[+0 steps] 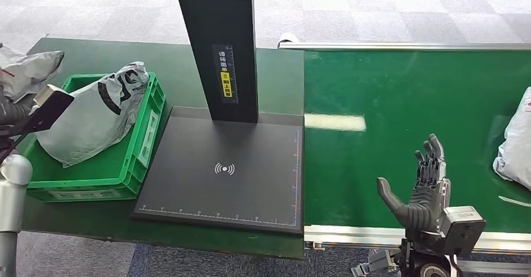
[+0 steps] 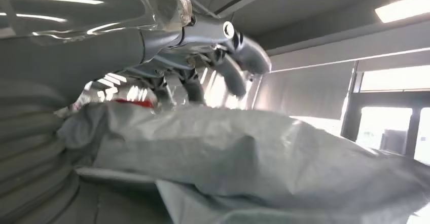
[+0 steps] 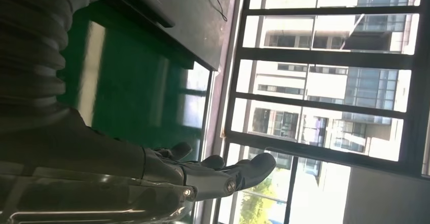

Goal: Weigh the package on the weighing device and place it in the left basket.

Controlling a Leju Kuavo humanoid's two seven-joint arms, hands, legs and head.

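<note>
Right hand (image 1: 421,192) waits with fingers spread and empty by the belt, while left hand (image 2: 203,67) holds a grey package (image 2: 253,158) beside the basket (image 1: 134,158), apparently the placing step.

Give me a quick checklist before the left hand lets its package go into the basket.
1. Left hand holds a grey package: ok.
2. That package is over the green basket: not ok, it sits at the far left, outside the rim.
3. Room in the basket: cannot tell, another bag leans inside.
4. Scale platform bare: ok.
5. Right hand open, above the belt: ok.
</note>
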